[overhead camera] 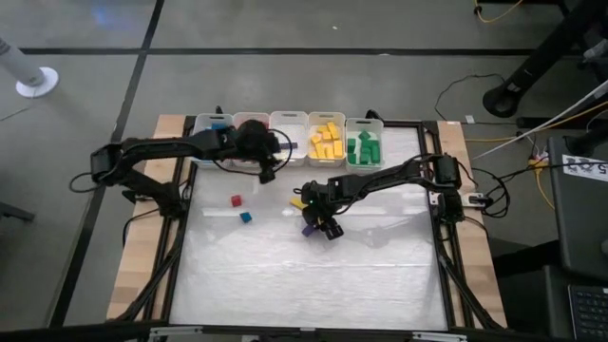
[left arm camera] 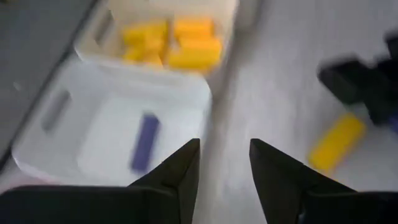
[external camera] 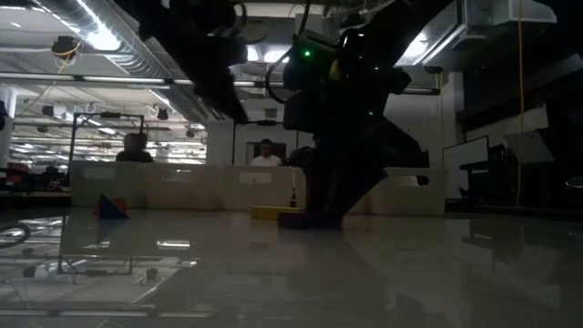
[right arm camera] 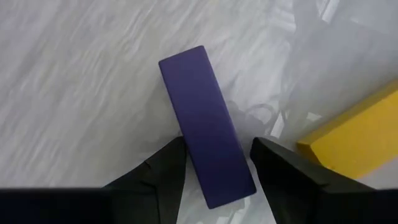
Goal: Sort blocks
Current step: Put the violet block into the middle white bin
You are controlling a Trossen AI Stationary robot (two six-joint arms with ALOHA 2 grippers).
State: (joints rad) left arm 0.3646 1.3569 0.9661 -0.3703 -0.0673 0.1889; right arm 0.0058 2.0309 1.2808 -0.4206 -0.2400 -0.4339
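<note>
Looking past my right gripper (right arm camera: 214,165), I see its fingers spread either side of the purple bar (right arm camera: 205,124), which lies flat on the white table (right arm camera: 74,93), just beside a yellow bar (right arm camera: 357,134). My left gripper (left arm camera: 224,168) hangs open over the bins (overhead camera: 288,126). People sit in the room behind.

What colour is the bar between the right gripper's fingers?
Purple bar; the right wrist view shows it best.
</note>
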